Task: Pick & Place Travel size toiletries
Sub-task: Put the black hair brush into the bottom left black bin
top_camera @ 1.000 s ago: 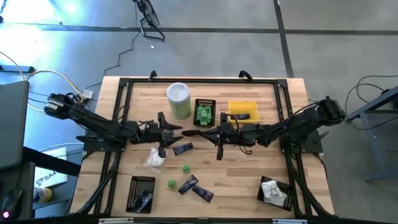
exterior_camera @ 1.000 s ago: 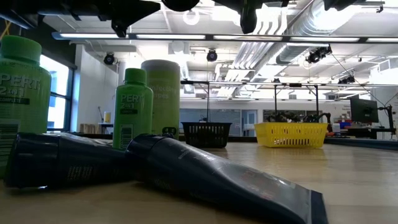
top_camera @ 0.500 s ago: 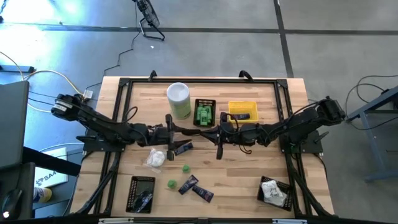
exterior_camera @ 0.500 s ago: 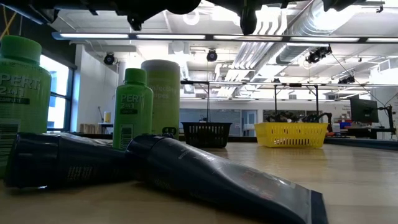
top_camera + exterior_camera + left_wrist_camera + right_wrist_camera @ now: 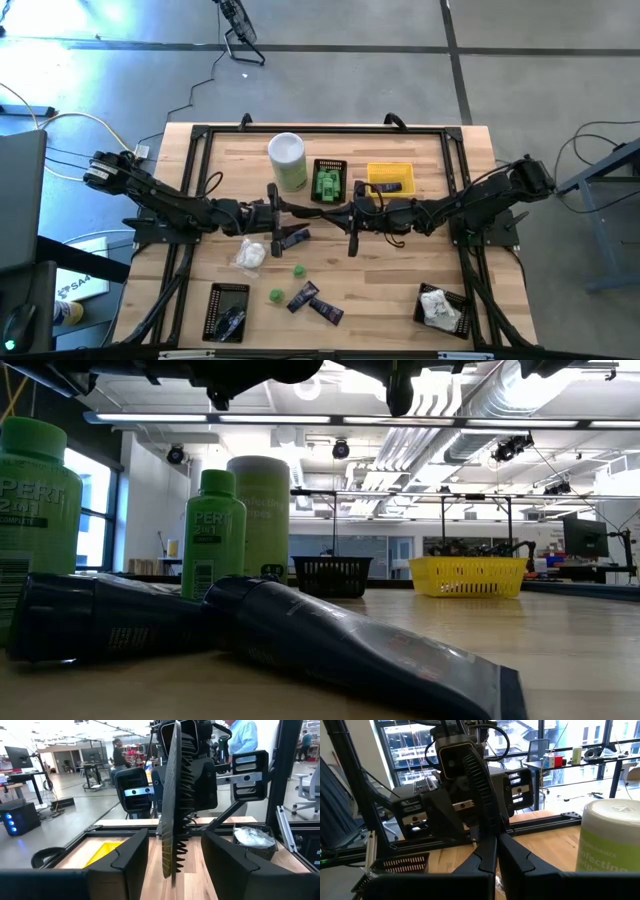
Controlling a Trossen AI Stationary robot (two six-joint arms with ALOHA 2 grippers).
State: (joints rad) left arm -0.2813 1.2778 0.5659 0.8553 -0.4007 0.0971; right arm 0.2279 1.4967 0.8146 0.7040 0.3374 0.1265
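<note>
Left end effector has slid toward desk centre, now above navy tube — likely taking black brush from right one. Fingers partly open, empty. Right end effector unchanged, facing left one mid-desk, fingers nearly together, black brush held. Both arms stretched level, well above desk. Other toiletries — green bottles, tubes, white packet — loose on front desk.

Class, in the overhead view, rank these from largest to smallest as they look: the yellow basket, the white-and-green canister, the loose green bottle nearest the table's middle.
1. Yellow basket
2. Canister, close to the basket in size, so that ranking is unsure
3. Green bottle, plainly smallest
</note>
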